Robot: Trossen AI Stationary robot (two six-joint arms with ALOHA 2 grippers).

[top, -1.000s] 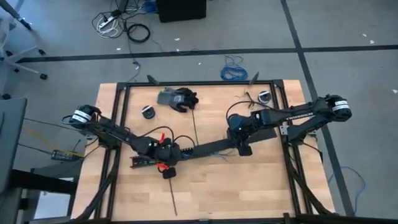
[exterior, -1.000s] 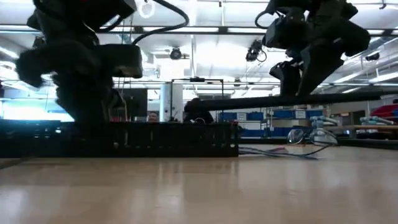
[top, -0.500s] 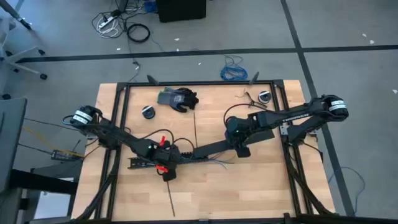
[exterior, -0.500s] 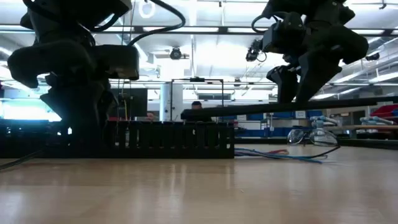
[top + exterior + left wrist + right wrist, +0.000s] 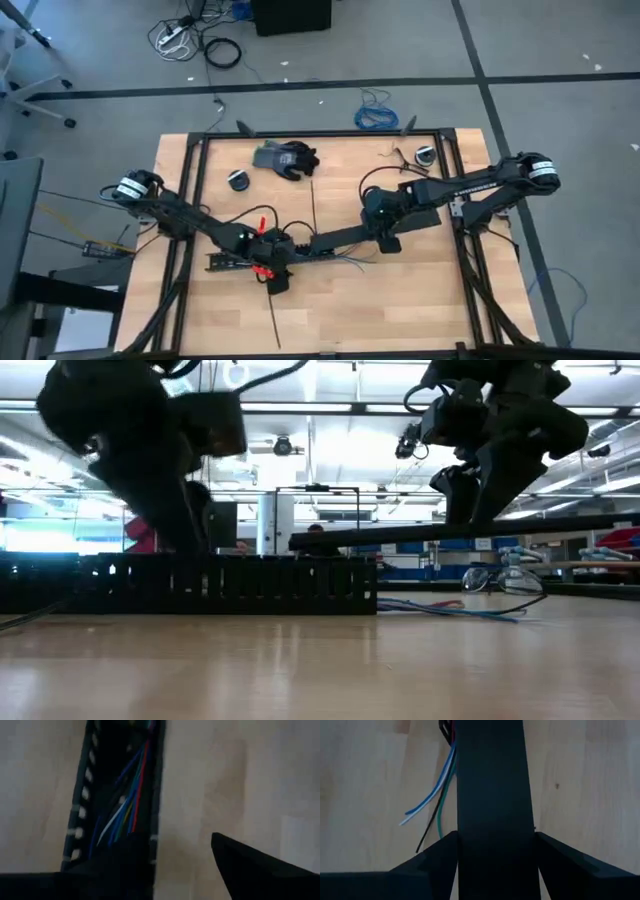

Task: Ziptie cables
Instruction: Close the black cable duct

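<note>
As seen from above, the wooden table (image 5: 400,300) carries both arms near its middle. The left claw (image 5: 275,278) is placed over the near end of a slotted black duct (image 5: 235,262); the right claw (image 5: 385,238) is closed on the middle of a wide flat black bar (image 5: 335,240), which slants toward the duct. The cables (image 5: 352,258) lie just under the bar, their ends fanned out on the wood. One ziptie (image 5: 314,208) lies straight behind the bar, and a second ziptie (image 5: 273,322) lies in front of the left claw. A dark glove (image 5: 287,158) rests at the far edge.

At table height, the duct (image 5: 230,585) is seen standing on the wood, the bar (image 5: 470,532) is held level above it, and the cables (image 5: 460,607) trail beside it.

By the left wrist, coloured cables (image 5: 127,802) are shown inside the duct (image 5: 82,795), and the fingers (image 5: 250,865) are spread wide.

By the right wrist, the bar (image 5: 492,795) is gripped between the fingers (image 5: 427,862), with cables (image 5: 437,792) beside it.
</note>
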